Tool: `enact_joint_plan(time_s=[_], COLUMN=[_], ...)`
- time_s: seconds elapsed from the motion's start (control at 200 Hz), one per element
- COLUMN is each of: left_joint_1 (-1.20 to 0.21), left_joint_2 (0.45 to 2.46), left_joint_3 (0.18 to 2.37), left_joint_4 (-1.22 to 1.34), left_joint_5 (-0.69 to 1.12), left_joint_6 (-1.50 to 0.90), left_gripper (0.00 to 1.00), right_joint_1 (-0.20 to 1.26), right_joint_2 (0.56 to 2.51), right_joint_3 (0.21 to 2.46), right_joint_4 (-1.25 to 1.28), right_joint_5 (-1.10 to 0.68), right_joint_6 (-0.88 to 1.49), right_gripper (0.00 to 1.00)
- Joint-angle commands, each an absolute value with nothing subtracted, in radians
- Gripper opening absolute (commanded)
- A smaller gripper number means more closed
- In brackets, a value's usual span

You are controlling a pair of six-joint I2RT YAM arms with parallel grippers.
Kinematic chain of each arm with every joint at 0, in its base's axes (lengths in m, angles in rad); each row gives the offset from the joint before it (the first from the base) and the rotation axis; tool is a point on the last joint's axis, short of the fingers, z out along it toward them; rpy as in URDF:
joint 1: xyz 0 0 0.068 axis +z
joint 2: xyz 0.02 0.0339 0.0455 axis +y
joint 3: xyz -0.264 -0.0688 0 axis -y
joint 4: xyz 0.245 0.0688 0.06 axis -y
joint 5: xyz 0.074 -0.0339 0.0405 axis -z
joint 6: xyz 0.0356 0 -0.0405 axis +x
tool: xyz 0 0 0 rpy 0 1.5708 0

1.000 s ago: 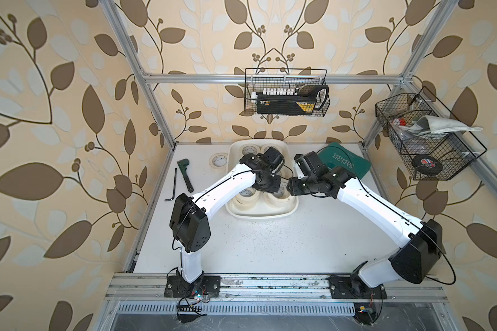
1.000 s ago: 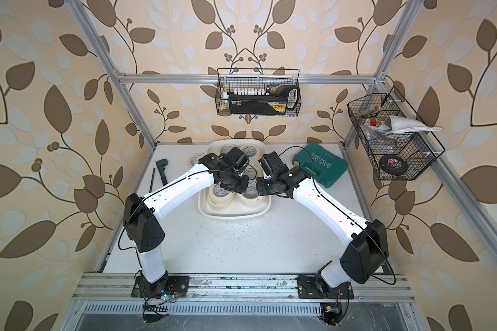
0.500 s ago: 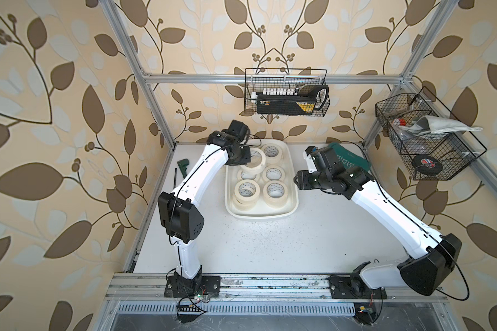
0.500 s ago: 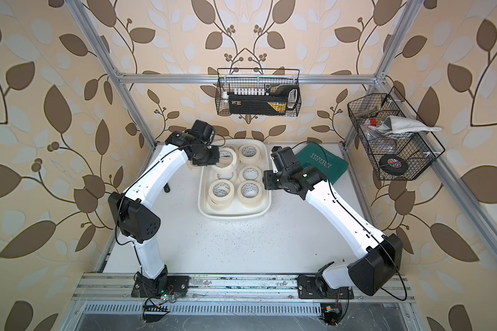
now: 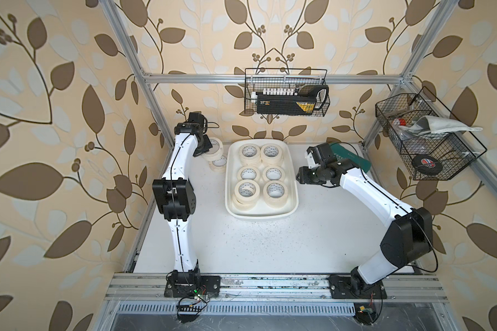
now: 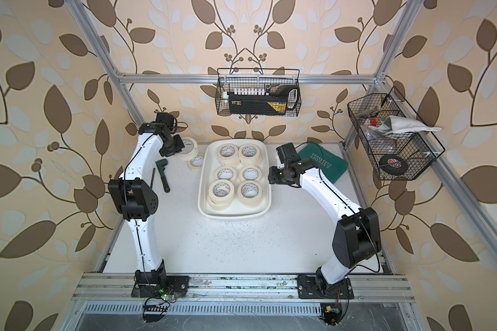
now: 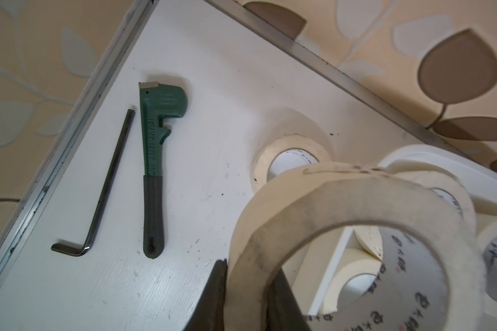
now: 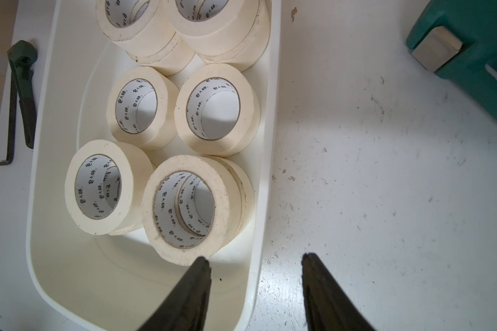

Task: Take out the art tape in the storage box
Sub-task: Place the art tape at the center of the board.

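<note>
The left fingers [image 7: 211, 301] pinch the wall of one masking-tape roll [image 7: 313, 195], one inside its core and one outside. They hold it over the table [image 5: 270, 243], just left of the storage box [image 5: 292, 183] and beside a roll already out [image 5: 219, 162]; setting it down looks like the step in hand. The right fingers [image 8: 184, 301] hang spread and empty astride the box's right rim, the nearer arm to the rolls inside [image 8: 184, 209], which lie flat, holes up. Their cores carry small printed characters. The green pipe wrench [image 7: 155, 137] reads "HEAVY DUTY 10"; the teal case's [image 6: 322, 163] lettering is unclear.
</note>
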State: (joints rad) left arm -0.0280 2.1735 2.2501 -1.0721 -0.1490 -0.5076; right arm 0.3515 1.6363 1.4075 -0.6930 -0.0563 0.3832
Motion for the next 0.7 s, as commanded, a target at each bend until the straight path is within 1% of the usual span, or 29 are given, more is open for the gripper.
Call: enact_joint_plan(time_s=[0.0, 0.23, 0.495, 0.695], left_joint_1=[0.012, 0.074, 0.118, 0.129], left_joint_2=[2.215, 2.302, 2.435, 2.499], left_joint_3=[2.306, 2.288, 2.393, 2.423], left_joint_4=[-1.046, -0.996, -1.000, -0.977], left_joint_5=[-0.133, -0.154, -0.127, -0.125], left_joint_6=[-0.555, -0.571, -0.576, -0.578], left_gripper=[0.18, 0.18, 0.18, 0.18], right_joint_1=[0.335, 0.305, 0.294, 0.292], right_joint_2=[1.690, 1.808, 1.934, 1.998], right_joint_3=[1.440, 1.512, 1.613, 1.674], right_joint_4=[-0.661, -0.661, -0.671, -0.680], right_joint_5=[-0.093, -0.115, -0.135, -0.158], right_joint_6=[0.369, 0.345, 0.326, 0.333], right_gripper=[0.52, 0.50, 0.51, 0.51])
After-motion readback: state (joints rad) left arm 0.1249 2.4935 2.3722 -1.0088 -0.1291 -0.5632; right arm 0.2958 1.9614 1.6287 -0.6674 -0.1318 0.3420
